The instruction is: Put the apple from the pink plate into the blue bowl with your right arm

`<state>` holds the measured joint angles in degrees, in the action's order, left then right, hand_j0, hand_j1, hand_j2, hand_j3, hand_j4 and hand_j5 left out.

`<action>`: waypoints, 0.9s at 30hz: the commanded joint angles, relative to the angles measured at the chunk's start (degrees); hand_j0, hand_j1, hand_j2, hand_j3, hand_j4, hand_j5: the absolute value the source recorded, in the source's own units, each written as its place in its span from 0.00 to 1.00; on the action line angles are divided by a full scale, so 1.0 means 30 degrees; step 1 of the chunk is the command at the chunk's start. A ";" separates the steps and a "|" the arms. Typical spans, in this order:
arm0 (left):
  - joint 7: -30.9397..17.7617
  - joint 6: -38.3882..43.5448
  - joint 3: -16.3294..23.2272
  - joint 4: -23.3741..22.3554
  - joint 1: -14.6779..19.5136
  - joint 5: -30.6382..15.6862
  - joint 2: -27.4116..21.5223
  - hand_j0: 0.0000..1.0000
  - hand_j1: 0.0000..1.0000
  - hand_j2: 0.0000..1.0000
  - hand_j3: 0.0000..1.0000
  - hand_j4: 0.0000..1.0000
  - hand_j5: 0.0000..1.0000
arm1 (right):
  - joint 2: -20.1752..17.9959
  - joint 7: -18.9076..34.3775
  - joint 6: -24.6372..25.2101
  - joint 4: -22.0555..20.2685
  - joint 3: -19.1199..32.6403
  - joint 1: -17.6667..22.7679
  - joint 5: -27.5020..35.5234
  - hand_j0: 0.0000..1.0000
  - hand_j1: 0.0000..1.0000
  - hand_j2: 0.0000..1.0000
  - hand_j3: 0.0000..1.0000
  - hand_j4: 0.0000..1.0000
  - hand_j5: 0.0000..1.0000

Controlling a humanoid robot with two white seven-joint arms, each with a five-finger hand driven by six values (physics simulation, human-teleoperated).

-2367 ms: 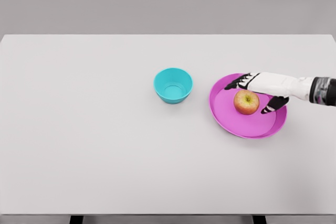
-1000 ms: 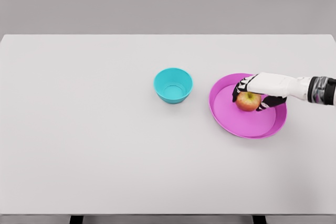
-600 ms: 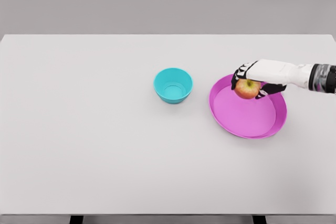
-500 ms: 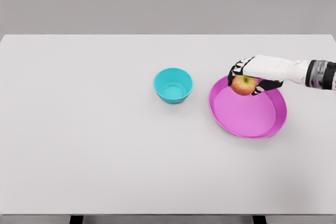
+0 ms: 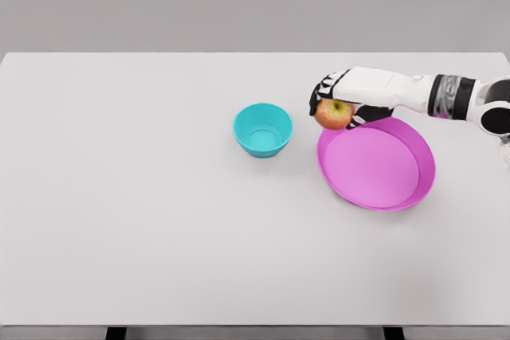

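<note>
Under the right hand, curled fingers half hide the gripped apple; pink plate and blue bowl hold nothing.

Open tabletop fills the frame's left and bottom; only the bowl at center and the plate right of it stand as obstacles.

the right hand has a glossy white shell over its back, black fingers with white segments, and a grey-and-black banded wrist joining a white forearm.
</note>
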<state>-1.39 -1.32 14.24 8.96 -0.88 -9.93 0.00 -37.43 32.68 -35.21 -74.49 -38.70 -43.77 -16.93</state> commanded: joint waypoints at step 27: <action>-0.0004 -0.0001 0.0000 0.0002 0.0000 -0.0001 -0.0001 1.00 1.00 1.00 1.00 1.00 1.00 | 0.5357 0.0005 0.0070 0.3445 -0.1134 -0.1699 -0.2354 0.46 0.46 0.46 0.46 0.46 0.46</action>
<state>-1.38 -1.32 14.24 8.96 -0.88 -9.93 0.00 -22.03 32.65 -35.22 -64.87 -41.99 -48.87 -24.14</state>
